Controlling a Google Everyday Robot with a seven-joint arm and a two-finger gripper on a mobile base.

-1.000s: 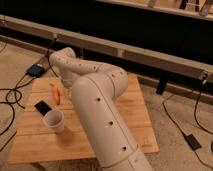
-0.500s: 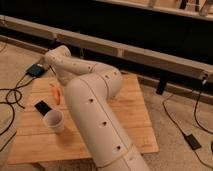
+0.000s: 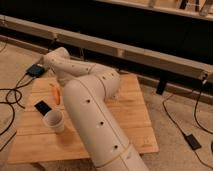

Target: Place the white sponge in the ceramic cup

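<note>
Reaching across the worktop toward 10 o'clock, the arm is holding the gripper at that corner; its opening cannot be told. Ceramic cup is standing upright at 8 o'clock, near a carrot.

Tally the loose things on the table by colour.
White: 1, the cup
Orange: 1, the carrot
Black: 1, a flat slab
Total: 3
Gripper: hidden past the arm's far end, at the table's back left.
</note>
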